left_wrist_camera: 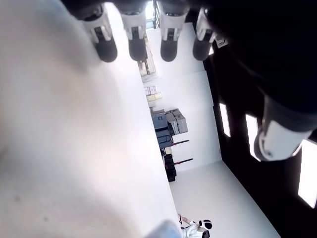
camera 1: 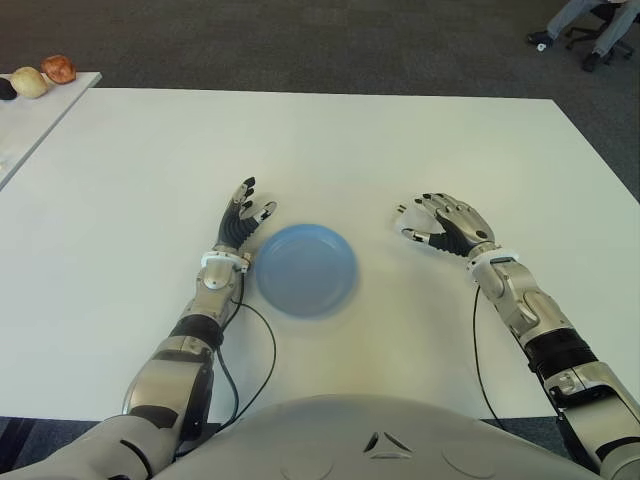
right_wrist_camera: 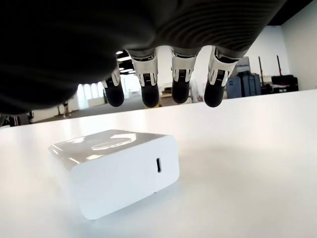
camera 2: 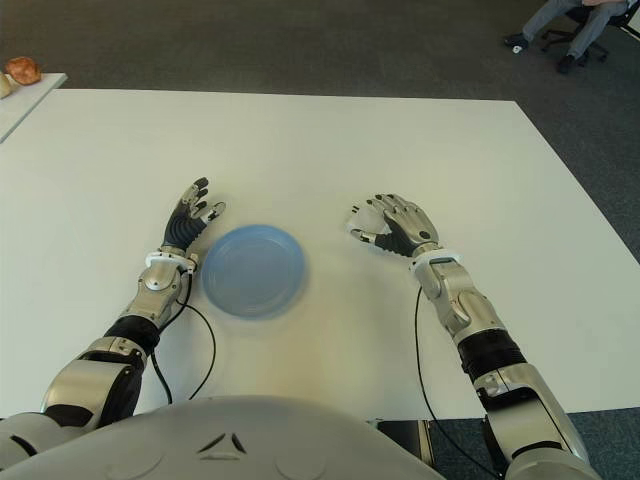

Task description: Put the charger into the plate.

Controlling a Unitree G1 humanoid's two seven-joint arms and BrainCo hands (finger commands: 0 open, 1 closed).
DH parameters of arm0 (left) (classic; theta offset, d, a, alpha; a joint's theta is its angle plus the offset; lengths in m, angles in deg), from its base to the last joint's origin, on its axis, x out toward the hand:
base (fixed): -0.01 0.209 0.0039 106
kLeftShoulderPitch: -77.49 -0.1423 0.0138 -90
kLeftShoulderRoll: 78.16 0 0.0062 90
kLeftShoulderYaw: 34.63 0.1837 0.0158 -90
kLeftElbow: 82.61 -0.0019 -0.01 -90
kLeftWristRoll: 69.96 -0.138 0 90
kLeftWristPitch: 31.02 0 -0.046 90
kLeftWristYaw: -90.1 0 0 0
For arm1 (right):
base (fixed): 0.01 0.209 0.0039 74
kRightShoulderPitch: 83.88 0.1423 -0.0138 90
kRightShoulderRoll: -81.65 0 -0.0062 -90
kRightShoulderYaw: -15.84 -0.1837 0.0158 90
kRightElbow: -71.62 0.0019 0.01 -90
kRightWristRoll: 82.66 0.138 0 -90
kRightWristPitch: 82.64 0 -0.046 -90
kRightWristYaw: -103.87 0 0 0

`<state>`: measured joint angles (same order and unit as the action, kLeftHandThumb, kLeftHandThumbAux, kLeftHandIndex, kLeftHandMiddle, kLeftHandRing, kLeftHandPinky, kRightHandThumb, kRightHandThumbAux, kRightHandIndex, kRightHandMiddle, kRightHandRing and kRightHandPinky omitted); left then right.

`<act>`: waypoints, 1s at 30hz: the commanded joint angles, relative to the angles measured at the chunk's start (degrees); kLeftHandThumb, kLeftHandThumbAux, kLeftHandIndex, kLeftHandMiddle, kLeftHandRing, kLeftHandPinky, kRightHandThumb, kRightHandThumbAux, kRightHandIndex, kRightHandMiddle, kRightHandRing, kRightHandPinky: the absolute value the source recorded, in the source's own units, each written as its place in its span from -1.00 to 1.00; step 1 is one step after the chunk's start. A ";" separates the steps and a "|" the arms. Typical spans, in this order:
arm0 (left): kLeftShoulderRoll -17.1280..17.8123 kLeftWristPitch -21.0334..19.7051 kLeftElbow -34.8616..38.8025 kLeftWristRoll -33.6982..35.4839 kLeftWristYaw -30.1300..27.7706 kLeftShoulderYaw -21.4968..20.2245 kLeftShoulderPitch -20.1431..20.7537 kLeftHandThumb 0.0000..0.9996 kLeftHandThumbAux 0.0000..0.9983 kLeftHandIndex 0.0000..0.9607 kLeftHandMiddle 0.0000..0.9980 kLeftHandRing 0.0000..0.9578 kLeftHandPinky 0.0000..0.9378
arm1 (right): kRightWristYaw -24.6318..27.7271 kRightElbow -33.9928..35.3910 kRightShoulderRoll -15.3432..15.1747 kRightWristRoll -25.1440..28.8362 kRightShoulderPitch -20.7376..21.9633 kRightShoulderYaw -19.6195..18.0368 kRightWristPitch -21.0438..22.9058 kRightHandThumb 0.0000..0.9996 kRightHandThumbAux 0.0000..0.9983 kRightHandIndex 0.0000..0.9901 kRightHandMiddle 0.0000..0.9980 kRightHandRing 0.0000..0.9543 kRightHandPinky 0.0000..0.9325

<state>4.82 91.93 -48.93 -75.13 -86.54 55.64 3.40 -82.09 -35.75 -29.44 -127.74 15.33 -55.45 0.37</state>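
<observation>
A blue plate (camera 1: 305, 268) sits on the white table (camera 1: 330, 140), and everything else is placed from it. The right hand (camera 1: 446, 222) hovers to the plate's right, well apart from its rim, palm down with its fingers (right_wrist_camera: 148, 87) loosely spread and gripping nothing. Under that palm lies the charger (right_wrist_camera: 116, 168), a white block flat on the table with its small port facing the wrist camera; the fingertips hang above it without touching. In the head view only a sliver of the charger shows at the hand's plate-side edge. The left hand (camera 1: 243, 222) shows just beside the plate's left rim, its fingers (left_wrist_camera: 136, 37) extended and holding nothing
</observation>
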 commanded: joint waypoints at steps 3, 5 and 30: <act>-0.53 -5.01 -4.24 -0.96 -1.13 0.90 -3.66 -1.00 0.08 -1.00 -1.00 -1.00 -0.98 | 1.80 0.20 -0.83 -0.25 -0.84 0.12 -0.06 -0.29 -0.80 -1.00 -1.00 -1.00 -1.00; -0.51 -5.23 -4.29 -0.85 -1.28 0.89 -3.61 -1.00 0.09 -1.00 -1.00 -1.00 -0.99 | 2.06 -0.07 -0.90 -0.31 -0.77 0.20 -0.09 -0.29 -0.80 -1.00 -1.00 -1.00 -1.00; -0.53 -3.85 -3.48 -0.89 -0.98 1.04 -4.47 -1.00 0.08 -1.00 -1.00 -1.00 -0.97 | 3.61 -7.60 0.63 -0.75 2.17 2.23 -0.22 -0.32 -0.80 -1.00 -1.00 -1.00 -1.00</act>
<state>5.00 92.13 -48.97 -75.02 -86.56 55.89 3.27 -79.48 -40.97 -29.52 -128.15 17.18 -54.42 0.25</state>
